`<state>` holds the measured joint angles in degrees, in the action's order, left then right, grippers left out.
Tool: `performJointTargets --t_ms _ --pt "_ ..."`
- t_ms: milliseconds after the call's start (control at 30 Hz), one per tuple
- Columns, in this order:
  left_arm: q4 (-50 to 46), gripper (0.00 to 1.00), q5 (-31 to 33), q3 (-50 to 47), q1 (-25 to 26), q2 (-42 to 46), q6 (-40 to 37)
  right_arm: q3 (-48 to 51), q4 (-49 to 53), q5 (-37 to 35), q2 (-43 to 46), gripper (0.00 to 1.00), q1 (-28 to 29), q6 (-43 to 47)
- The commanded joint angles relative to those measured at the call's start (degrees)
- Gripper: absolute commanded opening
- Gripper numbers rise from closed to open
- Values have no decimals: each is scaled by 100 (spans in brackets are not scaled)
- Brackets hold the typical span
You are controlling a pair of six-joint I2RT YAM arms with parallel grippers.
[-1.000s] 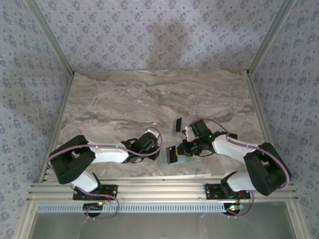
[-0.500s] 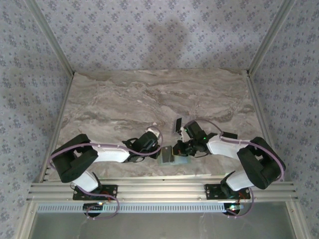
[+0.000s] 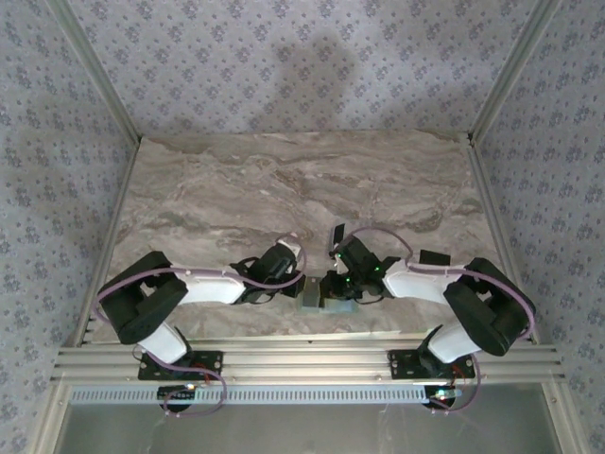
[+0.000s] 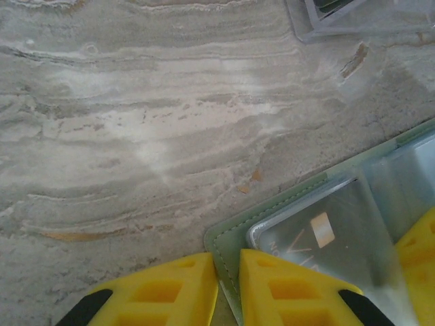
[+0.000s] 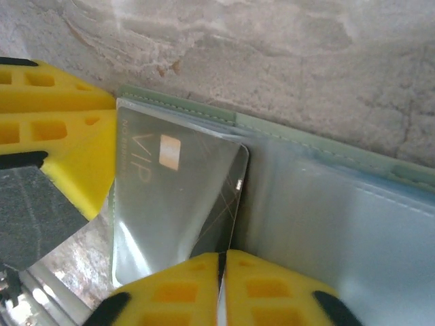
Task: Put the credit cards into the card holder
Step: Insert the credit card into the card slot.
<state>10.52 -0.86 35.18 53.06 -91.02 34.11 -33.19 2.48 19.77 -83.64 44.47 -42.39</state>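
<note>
left claw [image 4: 228, 263]: part open, astride the stitched corner of the holder [image 4: 223, 239], at the near edge, centre; holder lies open and flat, clear pockets up.

card [image 5: 177, 197]: sits in the holder's pocket on the left claw's side, and the sheen over its face suggests it is under the clear film; top corner is tucked against the stitched edge; the trailing corner is at the right claw, so I'd call it nearly seated but not confirmed home.

orientation: face up, chip and "VIP" print showing; a long side leads, toward the left claw, chip end pointing at the stitched edge; long axis runs from the right claw's tips toward that edge; the top view is too small to call it left-right or near-far.

right claw [image 5: 222, 261]: fingers nearly together with the card's trailing edge in the slit; opening to let go of the card.

second card [image 3: 336, 235]: dark, on the table just far of the right claw, apart from the holder.

status: one card about in; second card not started.
</note>
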Motion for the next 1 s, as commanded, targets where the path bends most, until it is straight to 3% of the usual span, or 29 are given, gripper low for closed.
performJointTargets --t_ms 0,133,267,467,667,967 --pt "-60 20 89 94 -111 -337 -110 -185 312 -801 227 31 123 139" --pt "-29 20 91 74 -120 -346 -136 -346 1061 -1099 614 42 119 354" --pt "19 20 78 37 -129 -337 -133 -578 1742 -1423 980 46 115 584" --pt "90 20 -28 26 -129 -362 -141 -1106 2728 -2182 835 35 67 917" --pt "142 20 -114 24 -129 -381 -141 -1254 2698 -2430 362 33 52 969" --pt "195 20 -151 13 -129 -382 -141 -1282 2564 -2677 -342 40 37 923"
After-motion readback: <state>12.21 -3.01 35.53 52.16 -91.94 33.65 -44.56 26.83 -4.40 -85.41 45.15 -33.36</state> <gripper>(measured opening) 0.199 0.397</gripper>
